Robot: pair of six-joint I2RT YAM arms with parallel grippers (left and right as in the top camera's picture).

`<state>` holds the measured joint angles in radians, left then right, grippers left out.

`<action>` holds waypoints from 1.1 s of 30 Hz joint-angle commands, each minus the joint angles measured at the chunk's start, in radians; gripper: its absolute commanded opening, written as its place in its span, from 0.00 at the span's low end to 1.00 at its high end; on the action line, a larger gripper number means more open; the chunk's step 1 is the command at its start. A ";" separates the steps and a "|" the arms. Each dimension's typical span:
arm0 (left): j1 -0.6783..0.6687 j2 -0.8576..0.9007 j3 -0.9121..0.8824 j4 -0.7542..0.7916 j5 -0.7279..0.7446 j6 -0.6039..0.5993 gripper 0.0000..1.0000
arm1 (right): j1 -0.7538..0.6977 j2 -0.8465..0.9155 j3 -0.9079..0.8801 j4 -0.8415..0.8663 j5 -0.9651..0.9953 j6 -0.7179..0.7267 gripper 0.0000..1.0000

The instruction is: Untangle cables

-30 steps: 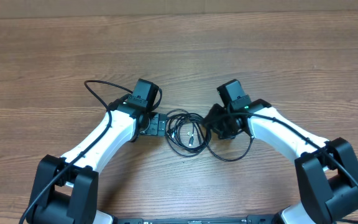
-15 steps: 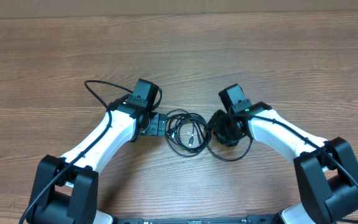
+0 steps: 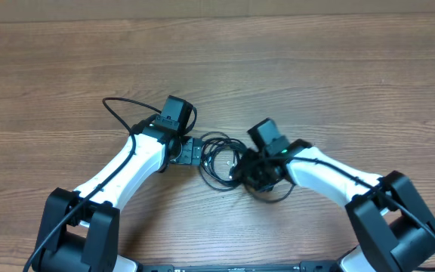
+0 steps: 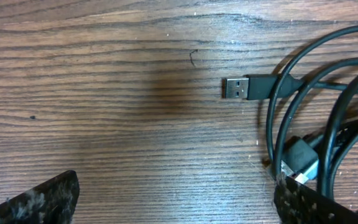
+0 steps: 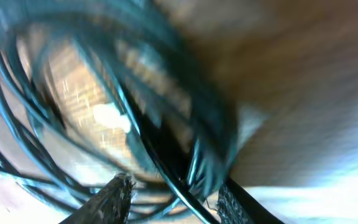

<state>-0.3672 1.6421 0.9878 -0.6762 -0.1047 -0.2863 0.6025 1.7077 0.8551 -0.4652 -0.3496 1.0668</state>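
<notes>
The cables (image 3: 216, 146) are thin black cords looped together at the table's middle. In the left wrist view their loops (image 4: 291, 93) lie at the right, with a silver USB plug (image 4: 236, 88) pointing left. My left gripper (image 3: 195, 151) is open and empty at the coil's left edge; its right fingertip (image 4: 309, 205) is next to a cord. My right gripper (image 3: 248, 171) is over the coil's right side. In the blurred right wrist view, cable strands (image 5: 166, 155) run between its parted fingers (image 5: 107, 199).
The wooden table (image 3: 316, 83) stretches around both arms. A thicker black arm wire (image 3: 115, 113) arcs beside the left arm. One cable loop (image 3: 276, 194) lies under the right arm.
My right gripper has moved left and toward the front, onto the right side of the coil, and the cords there have shifted. The left arm has not moved.
</notes>
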 commanded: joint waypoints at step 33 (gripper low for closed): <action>-0.006 -0.011 -0.003 0.000 -0.002 -0.006 1.00 | -0.061 0.001 0.121 -0.012 0.083 -0.288 0.76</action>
<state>-0.3672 1.6421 0.9878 -0.6769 -0.1051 -0.2863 0.5804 1.7103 0.9676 -0.4801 -0.3157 0.8543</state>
